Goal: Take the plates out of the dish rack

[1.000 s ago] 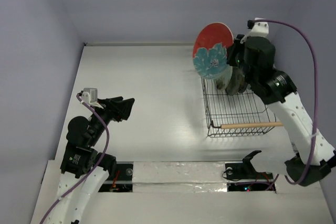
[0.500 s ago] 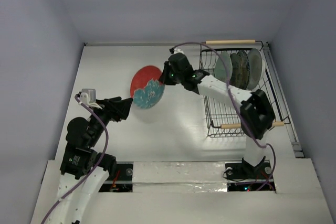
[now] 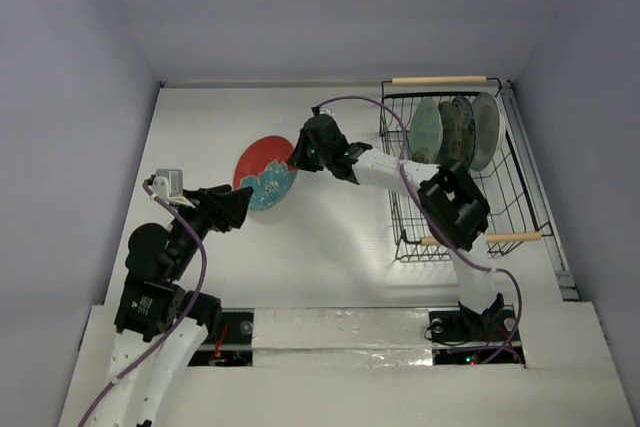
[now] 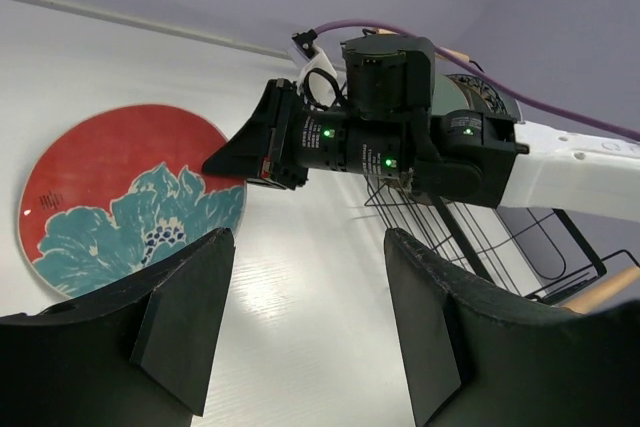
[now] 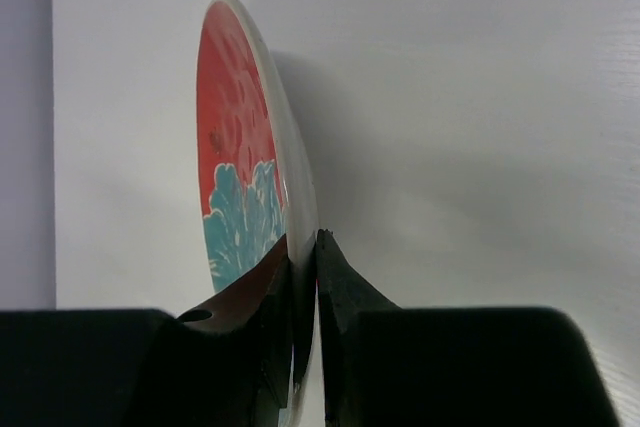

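The right arm reached across the white table point(image 3: 330, 247) to the left of the dish rack point(image 3: 455, 215). The right gripper point(image 3: 294, 161) was clamped on the near rim of the red-and-blue plate point(image 3: 260, 173), one finger on each face. The plate extended left from the fingertips, tilted with its painted face upward. Whether its far edge touched the table could not be told. The left gripper point(image 3: 240, 205) hung just beside the plate's lower edge, fingers spread wide and holding nothing. Four plates point(image 3: 458, 129) stood upright in the rack's far end.
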Robot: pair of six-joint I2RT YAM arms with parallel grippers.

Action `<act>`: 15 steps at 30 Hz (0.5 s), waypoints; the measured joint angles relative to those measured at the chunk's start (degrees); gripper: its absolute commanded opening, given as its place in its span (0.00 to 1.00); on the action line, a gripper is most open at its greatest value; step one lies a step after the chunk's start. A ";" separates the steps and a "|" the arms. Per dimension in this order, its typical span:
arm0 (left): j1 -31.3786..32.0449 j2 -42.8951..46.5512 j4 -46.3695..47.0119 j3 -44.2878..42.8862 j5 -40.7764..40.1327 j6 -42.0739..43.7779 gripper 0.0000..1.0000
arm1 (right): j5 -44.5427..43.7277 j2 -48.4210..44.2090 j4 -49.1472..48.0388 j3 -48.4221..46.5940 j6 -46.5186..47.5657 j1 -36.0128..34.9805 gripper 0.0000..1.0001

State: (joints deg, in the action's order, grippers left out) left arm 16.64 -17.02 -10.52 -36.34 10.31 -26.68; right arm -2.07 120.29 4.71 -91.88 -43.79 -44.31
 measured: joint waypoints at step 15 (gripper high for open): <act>0.02 0.00 0.00 0.00 0.42 0.02 0.58 | -0.61 0.31 -5.18 6.60 -3.69 0.07 0.81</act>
State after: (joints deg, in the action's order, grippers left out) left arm 16.67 -17.02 -10.52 -36.34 10.72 -26.65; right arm -2.68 120.60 -0.47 -85.27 -47.48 -44.25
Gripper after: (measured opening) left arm 0.584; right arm 0.717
